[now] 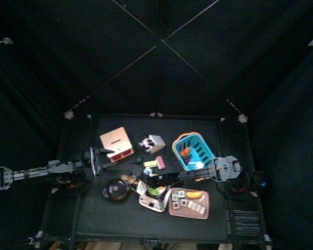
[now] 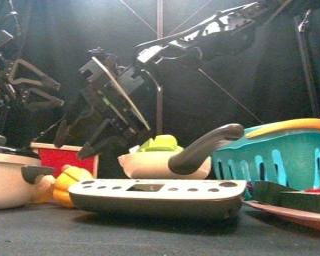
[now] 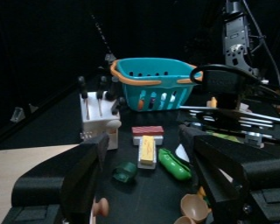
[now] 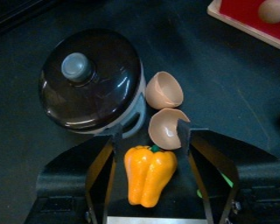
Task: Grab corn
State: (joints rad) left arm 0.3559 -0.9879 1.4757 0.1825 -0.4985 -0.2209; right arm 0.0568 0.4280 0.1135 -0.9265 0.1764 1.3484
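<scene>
The corn [image 3: 147, 150] is a short yellow cob lying on the black table beside a green pea pod [image 3: 174, 164]. In the left wrist view my left gripper [image 3: 150, 149] is open, its jaws spread wide on either side of the corn and still nearer the camera than it. In the right wrist view my right gripper [image 4: 150, 171] is open over a yellow-orange bell pepper [image 4: 149, 173], which lies between its jaws with a gap on each side. The left arm [image 1: 55, 172] comes in from the left and the right arm [image 1: 233, 170] from the right.
A black lidded pot [image 4: 94, 79] and two brown eggshell halves [image 4: 167, 88] lie just past the pepper. A teal basket [image 3: 154, 83] stands beyond the corn, with a red-and-white block [image 3: 147, 131] between them. A red box [image 1: 116, 140] and a tray [image 1: 188, 202] crowd the table.
</scene>
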